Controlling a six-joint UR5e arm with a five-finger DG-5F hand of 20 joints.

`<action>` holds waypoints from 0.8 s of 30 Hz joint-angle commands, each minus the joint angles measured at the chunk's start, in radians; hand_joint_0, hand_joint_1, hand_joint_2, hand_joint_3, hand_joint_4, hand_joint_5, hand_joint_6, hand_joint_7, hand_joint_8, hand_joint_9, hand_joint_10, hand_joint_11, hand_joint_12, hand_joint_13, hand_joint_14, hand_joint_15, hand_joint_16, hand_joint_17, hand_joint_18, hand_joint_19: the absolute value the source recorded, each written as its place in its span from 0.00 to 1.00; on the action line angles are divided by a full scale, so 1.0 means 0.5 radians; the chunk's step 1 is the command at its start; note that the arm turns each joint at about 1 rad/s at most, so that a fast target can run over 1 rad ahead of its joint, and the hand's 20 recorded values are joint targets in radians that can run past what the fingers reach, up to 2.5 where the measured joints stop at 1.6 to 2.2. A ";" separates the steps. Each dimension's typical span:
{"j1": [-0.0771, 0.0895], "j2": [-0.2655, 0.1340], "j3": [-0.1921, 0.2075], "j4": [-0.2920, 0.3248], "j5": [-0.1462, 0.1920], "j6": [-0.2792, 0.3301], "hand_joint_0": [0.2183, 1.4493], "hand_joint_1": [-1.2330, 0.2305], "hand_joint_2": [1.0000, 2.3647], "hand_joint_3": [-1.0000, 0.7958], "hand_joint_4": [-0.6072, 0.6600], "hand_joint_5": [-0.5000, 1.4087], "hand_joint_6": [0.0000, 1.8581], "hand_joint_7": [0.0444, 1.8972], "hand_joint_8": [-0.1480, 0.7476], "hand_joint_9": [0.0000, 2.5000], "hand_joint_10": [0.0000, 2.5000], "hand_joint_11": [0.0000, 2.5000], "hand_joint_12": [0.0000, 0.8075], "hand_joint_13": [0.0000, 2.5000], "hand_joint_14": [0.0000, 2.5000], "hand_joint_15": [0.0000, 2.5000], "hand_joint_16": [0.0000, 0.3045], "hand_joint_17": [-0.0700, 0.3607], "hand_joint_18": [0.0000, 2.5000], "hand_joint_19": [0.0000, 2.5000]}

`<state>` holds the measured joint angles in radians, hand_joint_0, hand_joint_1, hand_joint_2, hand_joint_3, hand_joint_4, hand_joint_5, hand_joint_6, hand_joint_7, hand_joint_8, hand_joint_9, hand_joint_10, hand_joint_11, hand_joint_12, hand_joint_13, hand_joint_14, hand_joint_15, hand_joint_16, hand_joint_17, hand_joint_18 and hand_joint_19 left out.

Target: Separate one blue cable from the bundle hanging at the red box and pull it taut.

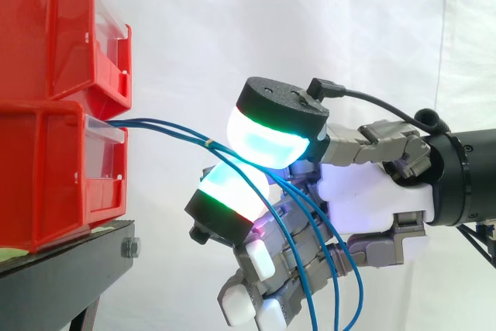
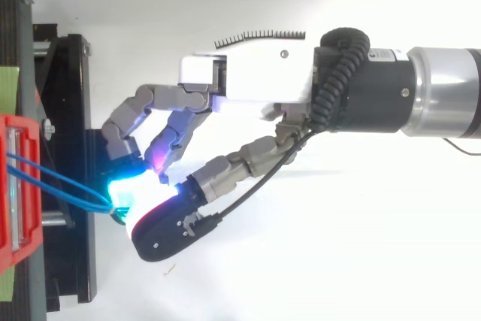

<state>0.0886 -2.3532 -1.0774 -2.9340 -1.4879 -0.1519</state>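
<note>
- Hand (image 1: 372, 191) in from the right edge in the side view, white palm toward the camera; from above (image 2: 248, 80), reaching left toward the bins
- Closed in a pinch on the blue cables (image 1: 186, 134); upper pad (image 1: 267, 137), glowing white and cyan with a green rim, pressed toward the lower pad (image 1: 232, 187); other fingers curled beneath
- Several blue strands together out of the front of the lower red bin (image 1: 54, 176); sloping gently down to the right, fairly straight; bound by a small tie (image 1: 209, 143) just before the pads
- Past the pinch, hanging loose across the palm and curled fingers, off the bottom edge
- Cannot tell whether one strand or the whole bundle lies between the pads
- Lower red bin on the black stand (image 1: 70, 257); upper red bin (image 1: 54, 29) stacked on it; white curtain (image 1: 310, 21) behind
</note>
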 commanded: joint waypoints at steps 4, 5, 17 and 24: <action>-0.002 0.000 0.001 0.005 0.000 0.000 0.43 0.23 0.00 0.28 0.36 0.18 0.49 0.60 0.47 0.38 0.01 0.32 0.37 0.33 0.01 0.17 0.11 0.34 0.33 0.16; 0.001 0.000 -0.002 0.005 0.000 0.000 0.43 0.23 0.00 0.28 0.35 0.18 0.49 0.61 0.46 0.38 0.01 0.32 0.37 0.33 0.01 0.17 0.11 0.34 0.33 0.16; 0.001 -0.003 -0.002 0.005 0.000 0.000 0.35 0.20 0.00 0.28 0.41 0.19 0.49 0.60 0.46 0.39 0.01 0.32 0.36 0.33 0.01 0.17 0.11 0.33 0.32 0.17; 0.001 0.000 -0.002 0.005 0.000 0.000 0.32 0.18 0.00 0.28 0.41 0.20 0.48 0.60 0.45 0.40 0.01 0.32 0.36 0.33 0.01 0.17 0.10 0.33 0.32 0.17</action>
<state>0.0881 -2.3533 -1.0784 -2.9315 -1.4880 -0.1519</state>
